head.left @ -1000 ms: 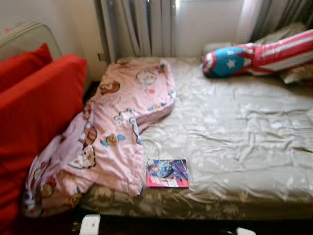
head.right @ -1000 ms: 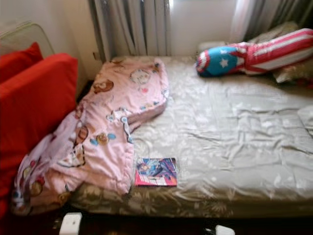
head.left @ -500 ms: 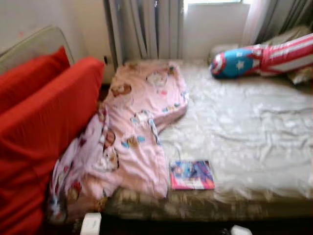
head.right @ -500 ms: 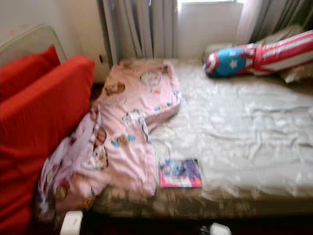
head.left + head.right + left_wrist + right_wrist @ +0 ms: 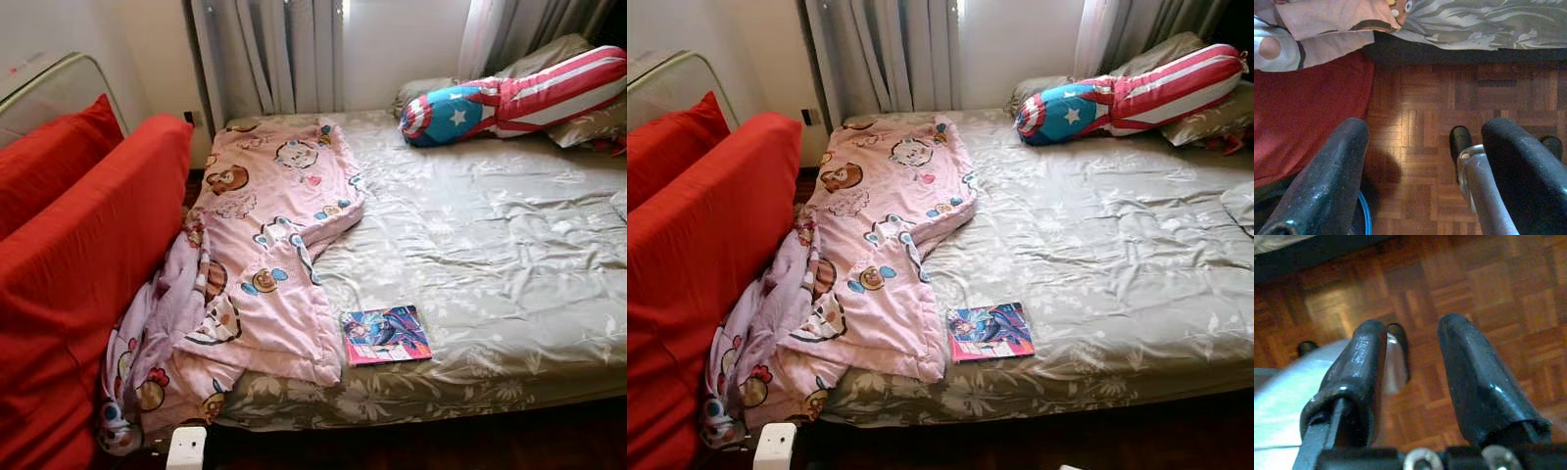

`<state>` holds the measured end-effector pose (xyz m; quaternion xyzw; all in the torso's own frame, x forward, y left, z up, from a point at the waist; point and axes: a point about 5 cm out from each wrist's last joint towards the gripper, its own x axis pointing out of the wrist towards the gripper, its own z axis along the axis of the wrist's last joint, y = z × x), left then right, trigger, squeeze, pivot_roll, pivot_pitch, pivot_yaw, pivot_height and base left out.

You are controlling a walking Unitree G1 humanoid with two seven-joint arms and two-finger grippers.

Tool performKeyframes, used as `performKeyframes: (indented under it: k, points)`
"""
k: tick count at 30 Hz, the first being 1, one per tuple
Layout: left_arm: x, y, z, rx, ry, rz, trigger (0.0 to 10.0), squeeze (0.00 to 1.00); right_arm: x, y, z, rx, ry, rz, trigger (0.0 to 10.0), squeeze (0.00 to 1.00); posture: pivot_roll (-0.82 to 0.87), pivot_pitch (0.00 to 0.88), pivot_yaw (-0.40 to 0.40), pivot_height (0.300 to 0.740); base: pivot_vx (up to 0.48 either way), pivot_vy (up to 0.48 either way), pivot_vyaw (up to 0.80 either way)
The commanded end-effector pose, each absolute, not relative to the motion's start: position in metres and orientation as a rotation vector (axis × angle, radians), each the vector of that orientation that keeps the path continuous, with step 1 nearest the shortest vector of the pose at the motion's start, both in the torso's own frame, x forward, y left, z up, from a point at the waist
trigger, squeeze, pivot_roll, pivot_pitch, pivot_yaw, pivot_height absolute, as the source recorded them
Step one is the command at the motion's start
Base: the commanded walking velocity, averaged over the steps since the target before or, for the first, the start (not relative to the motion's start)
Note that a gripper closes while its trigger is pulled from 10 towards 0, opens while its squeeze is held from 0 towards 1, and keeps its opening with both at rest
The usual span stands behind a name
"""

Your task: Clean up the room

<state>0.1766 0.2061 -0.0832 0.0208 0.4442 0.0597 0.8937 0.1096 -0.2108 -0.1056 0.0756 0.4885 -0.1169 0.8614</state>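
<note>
- Head camera had swung slightly since the earlier frame; blur gone, nothing on the bed (image 5: pixel 509 255) shifted.
- Eye views: pink blanket (image 5: pixel 265 255) drooped off the bed's left edge, magazine (image 5: pixel 385 335) near the front edge.
- Left wrist: left hand (image 5: pixel 1425 171) open over the floor (image 5: pixel 1415 98).
- Right wrist: right hand (image 5: pixel 1413 377) open, moving.
- Best to step closer and pinch the magazine's edge.

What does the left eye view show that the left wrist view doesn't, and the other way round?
The left eye view takes in the top of the bed: the magazine near its front edge, the star-and-stripes pillow at the far end, and the curtains behind. The left wrist view has the left tool with its fingers apart, hanging over the parquet floor. Both show the pink cartoon blanket spilling off the bed's edge, the patterned sheet and the red cushion beside it.
</note>
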Motion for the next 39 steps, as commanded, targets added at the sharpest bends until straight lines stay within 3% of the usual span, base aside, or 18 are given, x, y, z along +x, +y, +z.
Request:
performKeyframes:
  k: [1,7,15,22,39]
  points:
    - [0.176,0.208,-0.083,0.03,0.923,0.136,10.0,0.0,0.11,-0.212,-0.105,0.17,1.014,-0.25,10.0,0.0,-0.08,0.0,0.028,0.74,0.0,0.0,0.0]
    - [0.175,0.209,-0.083,0.033,0.922,0.136,10.0,0.0,0.112,-0.217,-0.104,0.163,1.011,-0.252,10.0,0.0,-0.08,0.0,0.027,0.74,0.0,0.0,0.0]
    - [0.177,0.208,-0.082,0.028,0.915,0.137,10.0,0.0,0.133,-0.195,-0.101,0.158,0.985,-0.231,10.0,0.0,-0.08,0.0,0.023,0.74,0.163,0.0,0.0]
    - [0.177,0.208,-0.083,0.026,0.915,0.138,10.0,0.0,0.136,-0.191,-0.101,0.139,0.978,-0.217,10.0,0.0,-0.08,0.0,0.02,0.74,0.281,0.0,0.0]
    - [0.178,0.206,-0.083,0.028,0.913,0.139,10.0,0.0,0.126,-0.22,-0.099,0.135,0.973,-0.245,10.0,0.0,-0.08,0.0,0.022,0.74,0.281,0.0,0.0]
